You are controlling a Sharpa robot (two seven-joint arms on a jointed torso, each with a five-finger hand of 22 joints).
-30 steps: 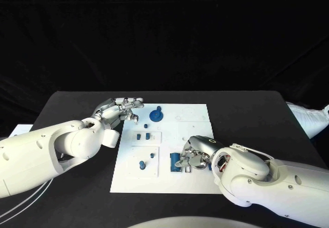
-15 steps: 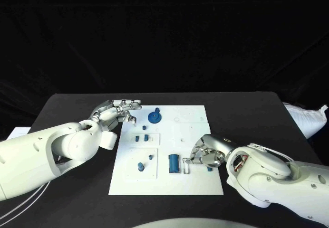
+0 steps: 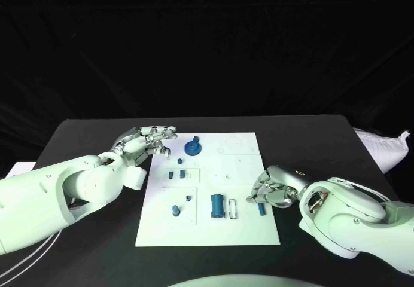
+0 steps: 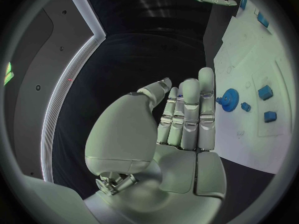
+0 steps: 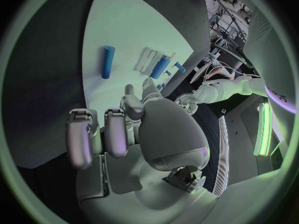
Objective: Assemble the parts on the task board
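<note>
Blue parts lie spread over the white task board (image 3: pixel 233 227) in the middle of the black table (image 3: pixel 328 137).

A blue cylinder (image 3: pixel 261 208) lies loose near the board's right edge, just beside the right hand (image 3: pixel 274 190), whose fingers are curled and grip nothing. A longer blue block (image 3: pixel 218 205) sits in a recess further in. A blue gear (image 3: pixel 195 146) stands near the far edge, close to the left hand (image 3: pixel 142 142), which hovers over the board's far left corner, fingers straight and together, holding nothing.

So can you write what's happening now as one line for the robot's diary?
left hand: open, at task board far-left corner | right hand: closed, at board's right edge | blue cylinder: lying on board beside right hand
</note>
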